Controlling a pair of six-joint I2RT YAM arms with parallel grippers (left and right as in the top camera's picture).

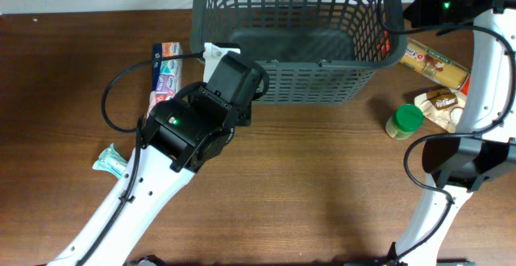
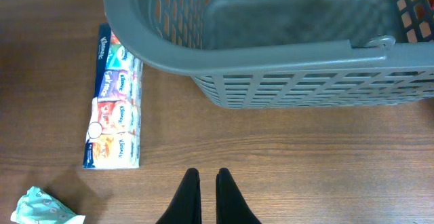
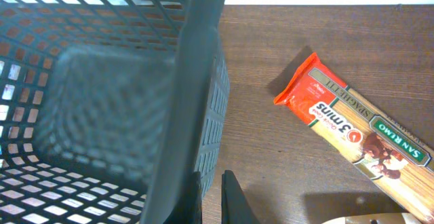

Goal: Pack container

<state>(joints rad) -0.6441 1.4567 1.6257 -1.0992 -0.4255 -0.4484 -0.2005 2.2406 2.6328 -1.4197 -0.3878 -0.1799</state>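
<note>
My left arm (image 1: 153,185) reaches in from the near-left corner, slanting across the desk (image 1: 322,193), its wrist high in front of the container (image 1: 310,85). The left fingers (image 2: 190,197) point at the container's near wall, clenched together on nothing, over bare wood right of the tissue pack (image 2: 112,115). My right arm (image 1: 484,81) rises along the right edge and bends inward at the far end. The right fingers (image 3: 234,203) are clenched too, empty, just outside the container's right rim, with the spaghetti packet (image 3: 352,136) beside them. The container stands upright at the desk's far middle.
</note>
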